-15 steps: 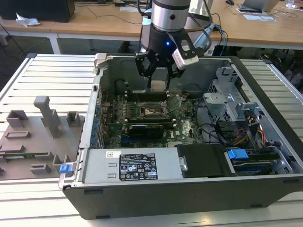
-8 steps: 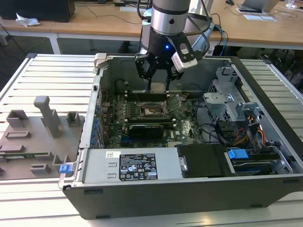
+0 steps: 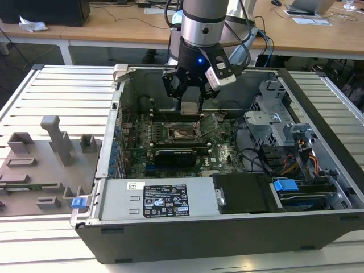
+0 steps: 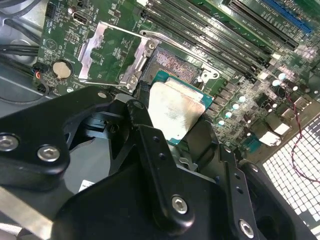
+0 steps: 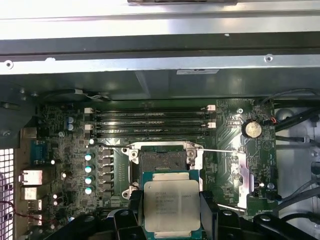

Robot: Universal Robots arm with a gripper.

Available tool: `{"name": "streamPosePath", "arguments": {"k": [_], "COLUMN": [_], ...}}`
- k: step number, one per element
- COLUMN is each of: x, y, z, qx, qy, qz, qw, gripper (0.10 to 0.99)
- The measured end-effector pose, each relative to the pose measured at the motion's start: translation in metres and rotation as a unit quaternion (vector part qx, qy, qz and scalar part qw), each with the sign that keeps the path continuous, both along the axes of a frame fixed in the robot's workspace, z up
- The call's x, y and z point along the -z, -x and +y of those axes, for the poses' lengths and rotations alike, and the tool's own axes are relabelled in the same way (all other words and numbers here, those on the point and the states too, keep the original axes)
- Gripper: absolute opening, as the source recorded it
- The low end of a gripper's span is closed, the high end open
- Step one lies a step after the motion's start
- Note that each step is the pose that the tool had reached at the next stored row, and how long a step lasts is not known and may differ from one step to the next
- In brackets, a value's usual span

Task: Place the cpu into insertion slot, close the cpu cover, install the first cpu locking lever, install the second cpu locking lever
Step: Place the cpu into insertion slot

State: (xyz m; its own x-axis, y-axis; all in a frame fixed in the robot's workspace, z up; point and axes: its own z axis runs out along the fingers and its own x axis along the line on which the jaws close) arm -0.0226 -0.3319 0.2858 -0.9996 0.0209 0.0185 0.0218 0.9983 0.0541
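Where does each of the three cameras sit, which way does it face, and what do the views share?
Exterior view: off the arm, above the open computer case, looking down into it; shows arm and end effector.
First wrist view: on the wrist, facing down on the motherboard; black fingers flank the cpu.
Second wrist view: on the wrist, looking obliquely past the end effector at the open cpu cover.
All three share the held cpu and the empty insertion slot.

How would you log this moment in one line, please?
gripper: shut on cpu; cpu: near insertion slot, not seated; insertion slot: empty; cpu cover: open
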Motion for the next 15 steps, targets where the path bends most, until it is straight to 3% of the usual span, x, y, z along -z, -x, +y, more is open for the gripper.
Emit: {"name": "streamPosePath", "arguments": {"k": [5,15], "x": [0.0043,0.0048], "y": [-0.0001,0.0], "z": [0.0003,0.0003], "qx": [0.0,0.011], "qy": [0.0001,0.0004], "qz": [0.0001,0.0], "qw": [1.0,0.9999], "gripper": [0.541,0.541]}}
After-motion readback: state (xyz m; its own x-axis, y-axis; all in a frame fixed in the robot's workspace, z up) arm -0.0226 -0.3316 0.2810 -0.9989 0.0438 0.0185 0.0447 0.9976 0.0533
